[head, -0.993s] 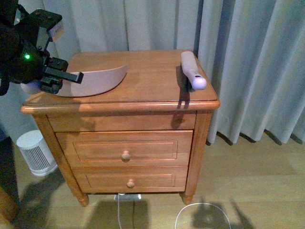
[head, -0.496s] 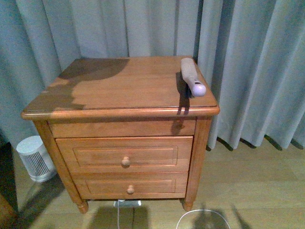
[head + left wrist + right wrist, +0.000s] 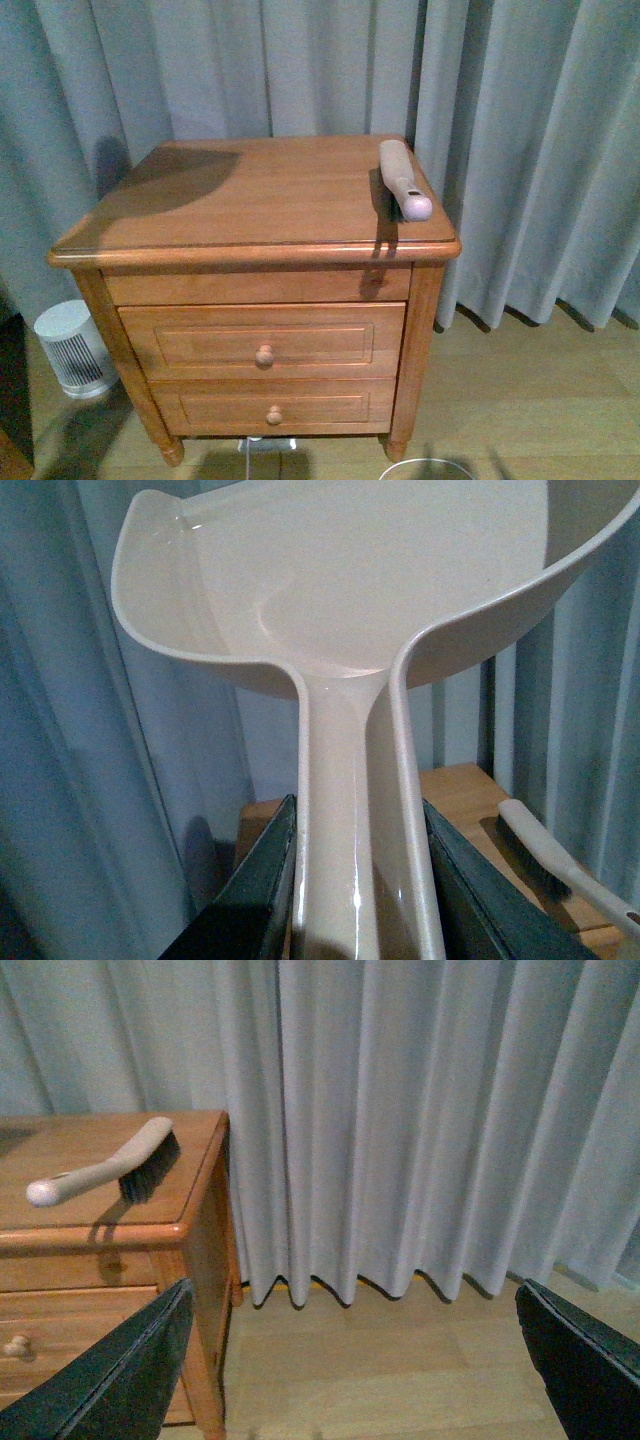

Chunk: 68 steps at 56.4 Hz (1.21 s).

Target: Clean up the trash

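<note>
The beige-pink dustpan (image 3: 330, 600) fills the left wrist view, its scoop raised in front of the curtain. My left gripper (image 3: 355, 880) is shut on its handle, with a dark finger (image 3: 265, 880) on each side. No trash shows in any view, neither in the scoop nor on the wooden nightstand (image 3: 240, 200). My right gripper (image 3: 355, 1360) is open with nothing between its fingers (image 3: 585, 1360), and it hangs over the bare floor to the right of the nightstand (image 3: 90, 1230). Neither arm shows in the front view.
A white-handled brush (image 3: 403, 178) lies along the nightstand's right edge; it also shows as the brush (image 3: 110, 1165) and the brush (image 3: 545, 855) in the wrist views. Grey curtains (image 3: 520, 130) hang behind. A small white fan (image 3: 72, 348) stands on the floor at left.
A second ago my left gripper held the dustpan over the nightstand's left side; both have since left the front view. The nightstand now sits lower in the picture.
</note>
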Tool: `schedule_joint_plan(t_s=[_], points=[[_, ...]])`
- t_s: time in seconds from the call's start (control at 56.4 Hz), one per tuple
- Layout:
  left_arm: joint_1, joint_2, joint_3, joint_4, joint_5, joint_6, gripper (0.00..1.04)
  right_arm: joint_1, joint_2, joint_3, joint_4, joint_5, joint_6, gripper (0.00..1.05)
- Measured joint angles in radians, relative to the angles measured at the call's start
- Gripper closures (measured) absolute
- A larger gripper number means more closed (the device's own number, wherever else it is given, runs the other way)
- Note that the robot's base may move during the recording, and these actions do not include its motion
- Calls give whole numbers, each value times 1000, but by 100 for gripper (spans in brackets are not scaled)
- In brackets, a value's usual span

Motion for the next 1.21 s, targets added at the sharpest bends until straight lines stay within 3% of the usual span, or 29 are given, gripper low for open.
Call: schedule_joint_plan(t_s=[0.461, 0.567, 0.656, 0.762, 0.886, 1.205], points=[[29, -59, -58, -40, 5, -95, 76, 0, 0, 0, 0, 1, 0, 7], [30, -59, -58, -40, 9, -101, 76, 96, 118, 37, -36, 285, -3, 7], [30, -60, -58, -40, 9, -102, 76, 103, 308, 121, 6, 264, 58, 7], [30, -60, -58, -40, 9, -103, 76, 92, 603, 323, 44, 160, 143, 7], [30, -60, -58, -40, 8, -103, 76, 132, 891, 575, -33, 112, 204, 7], [30, -60, -58, -40, 6, -105, 76, 335, 1547, 1264, -280, 191, 298, 7]])
